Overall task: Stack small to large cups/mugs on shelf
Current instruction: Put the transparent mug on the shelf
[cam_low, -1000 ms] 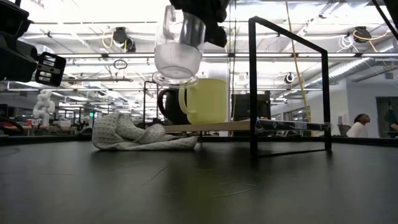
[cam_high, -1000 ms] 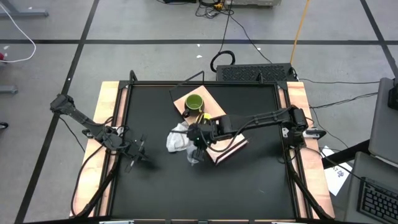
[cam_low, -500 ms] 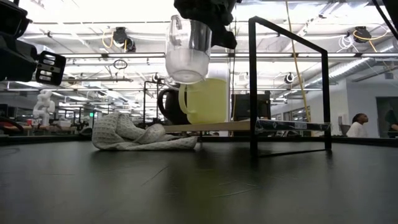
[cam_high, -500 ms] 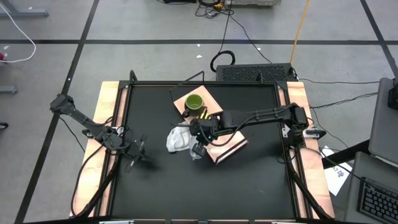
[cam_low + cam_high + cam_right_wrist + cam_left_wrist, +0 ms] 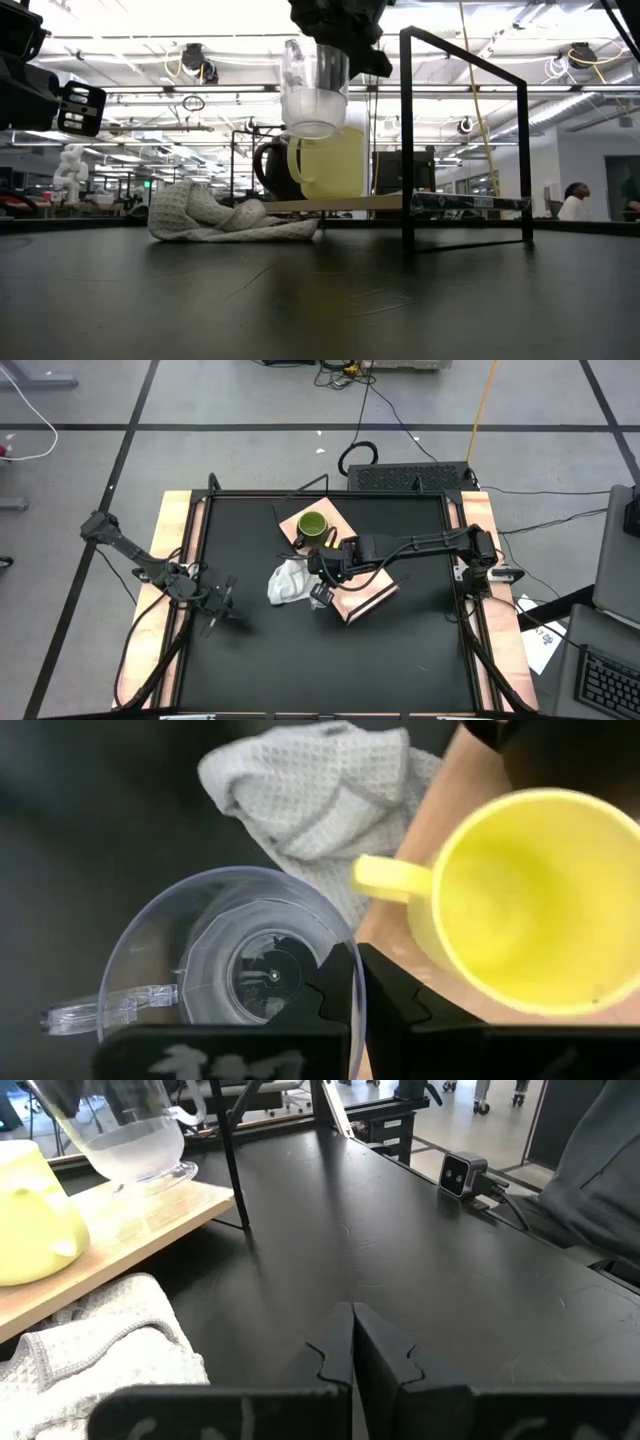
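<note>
Since a second ago, the right claw has carried the clear glass cup sideways toward the shelf, so the cup now hangs close over the near edge of the board, just beside the yellow mug rather than out over the cloth.

Nearest on the black tabletop is bare, matte surface. The left claw waits low over its left side, fingers pressed together on nothing.

Next comes the white cloth, a crumpled waffle-weave rag lying against the shelf's edge. Above and beside it, the right claw pinches the rim of the glass cup, fingers narrow on the thin wall; the cup is transparent, faceted at its base, upright, with its handle sticking out to the side.

The shelf is a flat light-wood board with a thin dark metal frame rising over it. On it stand the smooth, bright yellow mug, and behind that the dark green mug, round and glossy, at the board's far end.
</note>
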You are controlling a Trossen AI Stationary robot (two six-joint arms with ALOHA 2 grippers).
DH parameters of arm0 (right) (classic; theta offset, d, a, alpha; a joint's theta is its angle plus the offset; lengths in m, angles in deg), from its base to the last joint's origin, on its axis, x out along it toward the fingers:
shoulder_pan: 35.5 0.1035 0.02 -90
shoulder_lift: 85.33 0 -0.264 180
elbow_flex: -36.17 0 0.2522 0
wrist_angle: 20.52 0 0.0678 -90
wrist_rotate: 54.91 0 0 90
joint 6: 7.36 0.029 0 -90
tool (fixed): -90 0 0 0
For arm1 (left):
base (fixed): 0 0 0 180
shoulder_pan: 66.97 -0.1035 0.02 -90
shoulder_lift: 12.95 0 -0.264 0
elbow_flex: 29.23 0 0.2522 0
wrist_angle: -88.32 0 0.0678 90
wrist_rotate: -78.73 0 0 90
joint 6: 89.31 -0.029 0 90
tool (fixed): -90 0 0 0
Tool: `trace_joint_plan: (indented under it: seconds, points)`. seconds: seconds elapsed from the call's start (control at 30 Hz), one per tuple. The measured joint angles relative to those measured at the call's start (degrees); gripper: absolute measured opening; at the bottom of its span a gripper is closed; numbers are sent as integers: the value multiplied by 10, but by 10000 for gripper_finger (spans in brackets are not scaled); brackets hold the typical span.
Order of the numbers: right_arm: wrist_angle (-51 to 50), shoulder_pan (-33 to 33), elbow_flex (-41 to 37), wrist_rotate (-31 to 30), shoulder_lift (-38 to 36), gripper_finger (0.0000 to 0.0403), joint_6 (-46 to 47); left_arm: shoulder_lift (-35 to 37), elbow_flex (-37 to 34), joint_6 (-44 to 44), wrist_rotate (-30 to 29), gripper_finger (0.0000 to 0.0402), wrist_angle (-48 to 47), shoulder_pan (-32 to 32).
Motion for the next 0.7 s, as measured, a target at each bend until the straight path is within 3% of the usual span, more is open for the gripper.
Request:
trace_joint_plan:
  seconds: [0.23, 0.7]
  points:
    - [-25, 1, 0, -45, -13, 0, 15, 0, 0, 0, 0, 8, -3, 0]
    - [-79, 4, 0, -75, -29, 0, 44, 0, 0, 3, 0, 8, -2, 0]
